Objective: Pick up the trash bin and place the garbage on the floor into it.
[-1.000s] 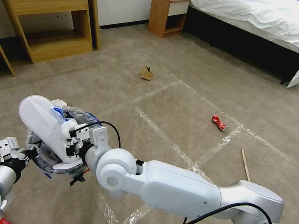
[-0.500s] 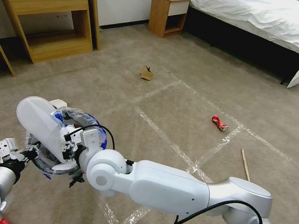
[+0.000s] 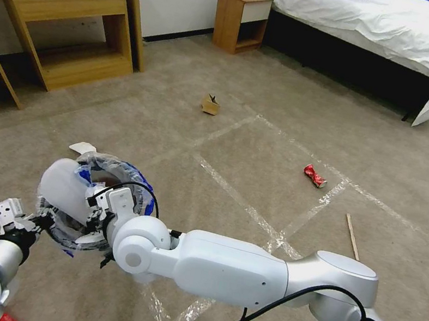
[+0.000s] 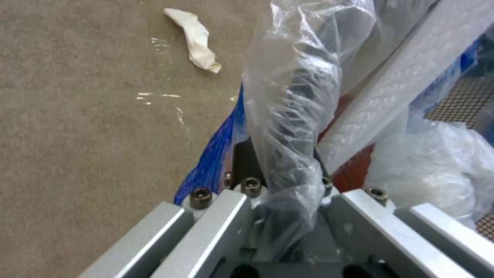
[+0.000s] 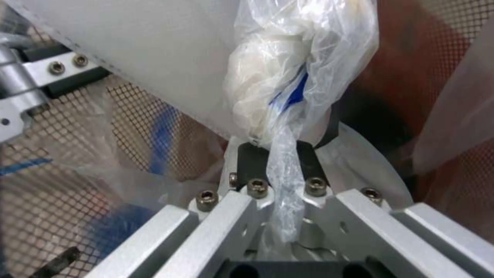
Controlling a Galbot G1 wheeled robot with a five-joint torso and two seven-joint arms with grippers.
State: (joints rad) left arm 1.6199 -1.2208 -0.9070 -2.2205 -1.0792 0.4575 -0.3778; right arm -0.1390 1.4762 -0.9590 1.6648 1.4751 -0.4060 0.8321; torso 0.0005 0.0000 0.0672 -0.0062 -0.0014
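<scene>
Bin (image 3: 113, 167): red, bag-lined, left hand (image 4: 278, 170) clamped on rim.
Contents: white slipper (image 3: 63, 186), gripped by right hand (image 3: 92, 211).

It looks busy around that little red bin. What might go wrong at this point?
The white slipper leans out over the trash bin rim, so it may tip back onto the floor. In the right wrist view, the bag liner sits bunched at the right tool, which may drag it out. The left tool pinches only rim and liner, so the bin might slip.
</scene>
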